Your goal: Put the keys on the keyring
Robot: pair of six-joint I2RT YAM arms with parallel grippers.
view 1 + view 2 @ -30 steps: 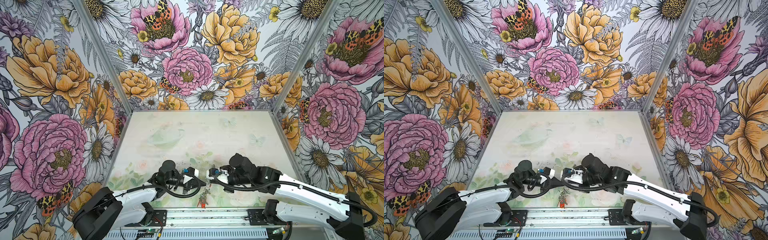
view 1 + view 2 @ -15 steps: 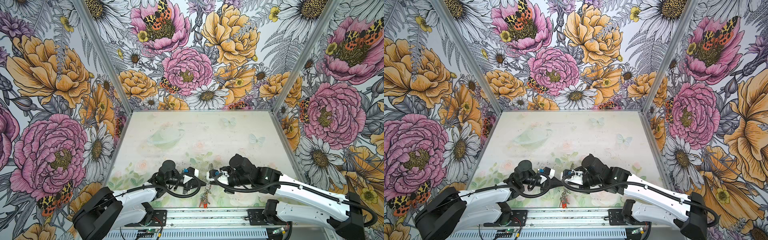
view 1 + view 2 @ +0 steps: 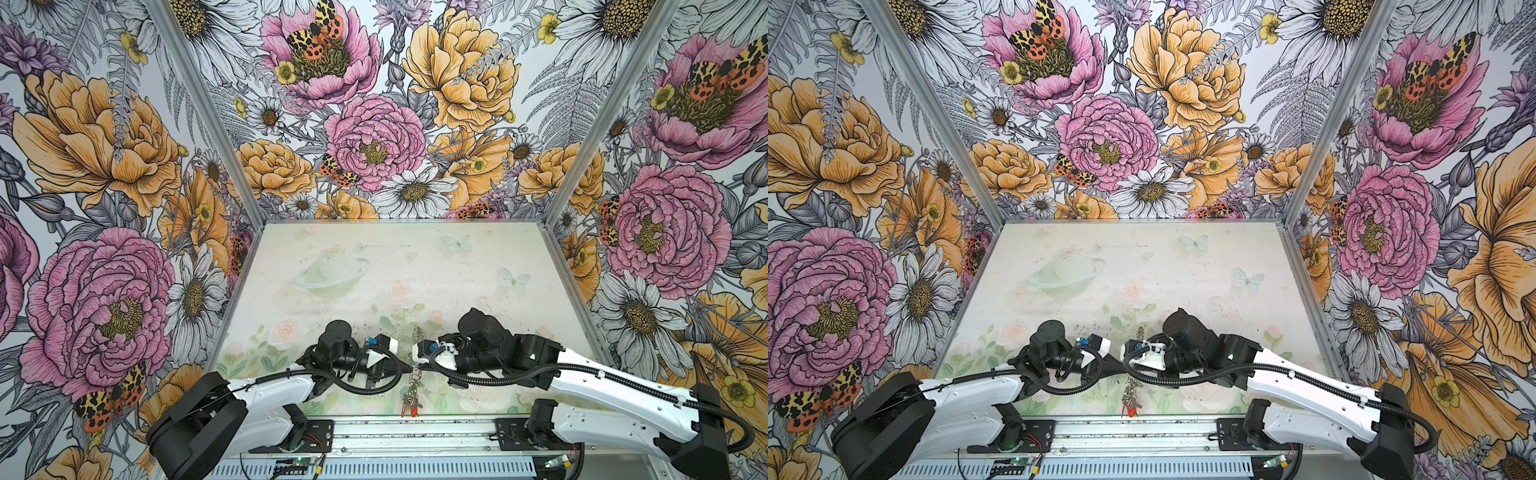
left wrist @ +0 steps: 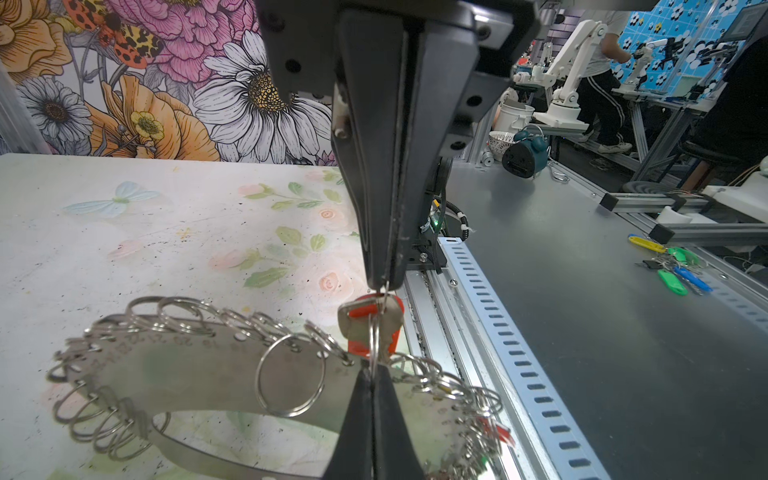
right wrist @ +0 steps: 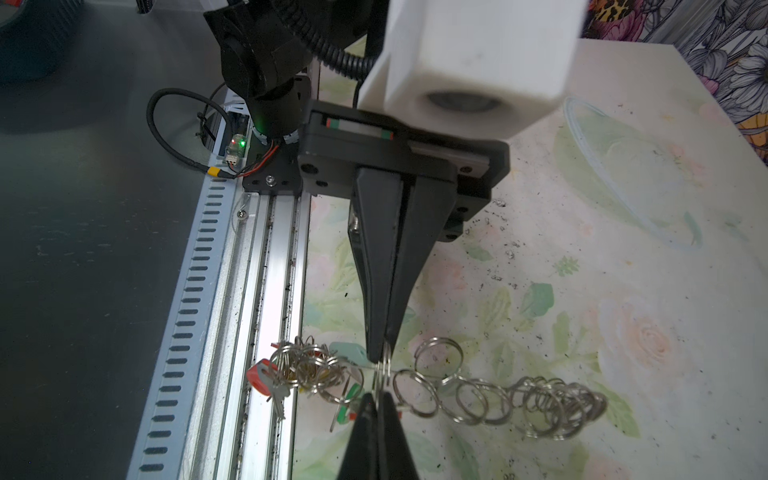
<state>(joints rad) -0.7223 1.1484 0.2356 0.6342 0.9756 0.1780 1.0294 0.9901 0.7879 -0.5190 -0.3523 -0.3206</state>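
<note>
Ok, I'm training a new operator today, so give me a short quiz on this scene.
1. True or false: the left gripper has open jaws.
2. What do the left gripper and the right gripper both pinch? A) a cable B) one wire ring C) nothing
3. Fill in: in the left wrist view, the key tag just behind that ring is ____.
Key: 1 false; 2 B; 3 red.

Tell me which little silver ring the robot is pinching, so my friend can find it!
Go to the front of the flowery table, where the left gripper and right gripper meet tip to tip at the keyring, a grey curved band fringed with silver rings. The wire ring is the only one pinched between both tips; its neighbours are left loose.
</note>
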